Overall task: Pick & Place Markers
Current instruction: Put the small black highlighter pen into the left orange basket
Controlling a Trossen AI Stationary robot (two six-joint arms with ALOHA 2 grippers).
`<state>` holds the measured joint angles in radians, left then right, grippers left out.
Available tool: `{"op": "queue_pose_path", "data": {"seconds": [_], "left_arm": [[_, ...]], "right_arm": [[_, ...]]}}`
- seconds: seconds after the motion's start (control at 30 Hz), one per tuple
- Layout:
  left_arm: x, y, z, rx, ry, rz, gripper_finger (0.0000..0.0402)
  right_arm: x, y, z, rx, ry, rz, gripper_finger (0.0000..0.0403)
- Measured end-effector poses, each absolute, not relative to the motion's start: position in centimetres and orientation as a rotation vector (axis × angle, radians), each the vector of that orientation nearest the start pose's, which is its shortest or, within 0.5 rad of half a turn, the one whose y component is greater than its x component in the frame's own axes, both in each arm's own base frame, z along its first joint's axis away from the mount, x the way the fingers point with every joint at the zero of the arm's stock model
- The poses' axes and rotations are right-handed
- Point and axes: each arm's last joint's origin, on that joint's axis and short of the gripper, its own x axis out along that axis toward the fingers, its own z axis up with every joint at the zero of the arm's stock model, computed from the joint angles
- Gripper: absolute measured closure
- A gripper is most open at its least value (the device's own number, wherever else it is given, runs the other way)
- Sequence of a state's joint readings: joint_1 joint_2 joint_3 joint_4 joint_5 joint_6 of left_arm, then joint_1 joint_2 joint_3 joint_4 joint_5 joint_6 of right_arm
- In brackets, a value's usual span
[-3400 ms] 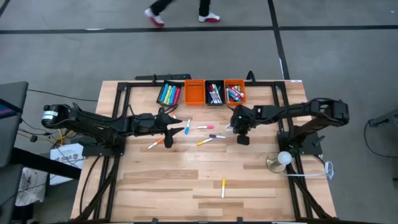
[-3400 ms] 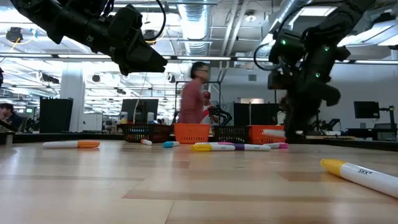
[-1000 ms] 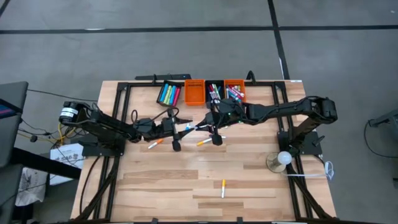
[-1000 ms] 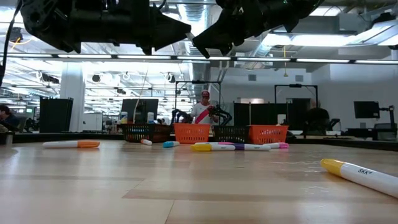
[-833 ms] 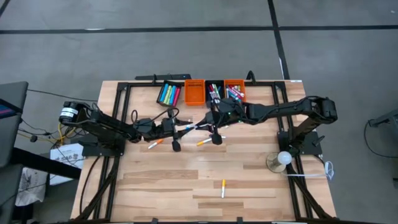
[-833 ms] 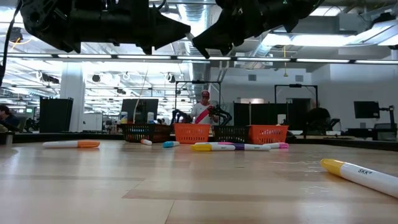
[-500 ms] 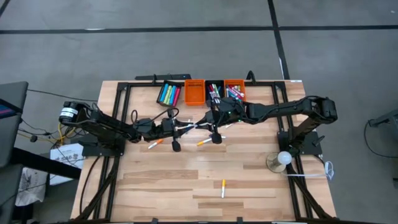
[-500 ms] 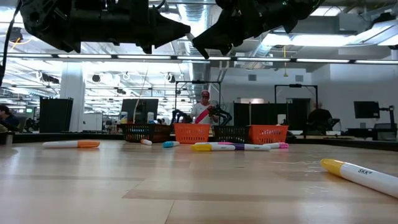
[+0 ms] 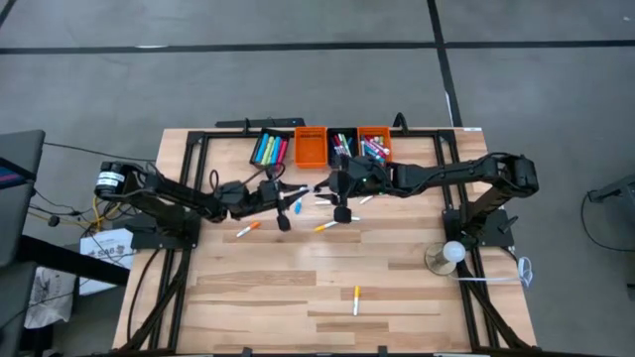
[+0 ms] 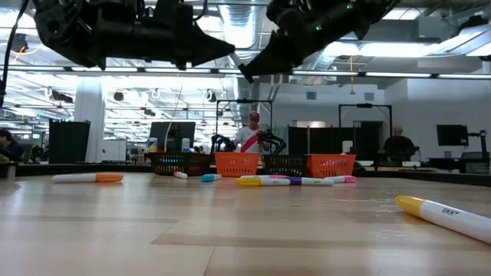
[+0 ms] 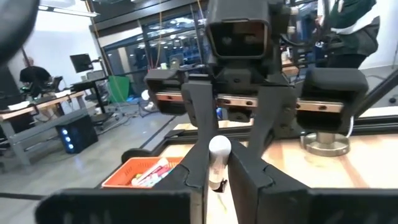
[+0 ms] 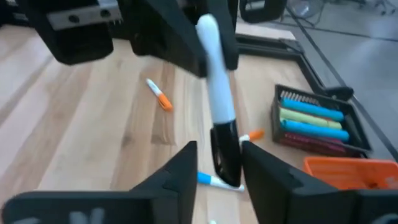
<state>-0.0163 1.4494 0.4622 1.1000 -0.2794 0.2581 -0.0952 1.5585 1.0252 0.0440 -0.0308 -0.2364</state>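
Up along the table's far edge (image 9: 179, 139) sit four small bins: a black bin (image 9: 270, 149) holding blue, yellow and green markers, an orange bin (image 9: 310, 146) whose contents cannot be made out, another black bin (image 9: 342, 147) and another orange bin (image 9: 374, 145), both with mixed markers. Above the table's far middle, the left gripper (image 9: 296, 196) is clamped on a white-bodied marker (image 11: 218, 158) with a black cap; the right gripper (image 9: 324, 188) faces it, its fingers (image 12: 179, 174) parted around the black end, not touching. Loose markers lie beneath, and a yellow marker (image 9: 356, 298) lies alone near the table's near edge.
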Motion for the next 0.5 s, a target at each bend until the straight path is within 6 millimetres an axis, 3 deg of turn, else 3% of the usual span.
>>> {"op": "queue_pose_path", "data": {"seconds": [0.23,0.4,0.5], "left_arm": [[26.7,2.3,20.6,0.275,-0.071,0.378,0.0357],[26.2,5.5,20.3,0.210,-0.030,0.541,0.0359],[25.6,8.1,19.9,0.115,-0.019,0.552,0.0360]], "right_arm": [[33.7,-3.3,24.1,-0.193,0.595,-0.067,0.0218],[33.0,-3.3,23.1,-0.139,0.718,-0.109,0.0203],[32.6,-3.3,22.7,-0.118,0.775,-0.122,0.0206]]}}
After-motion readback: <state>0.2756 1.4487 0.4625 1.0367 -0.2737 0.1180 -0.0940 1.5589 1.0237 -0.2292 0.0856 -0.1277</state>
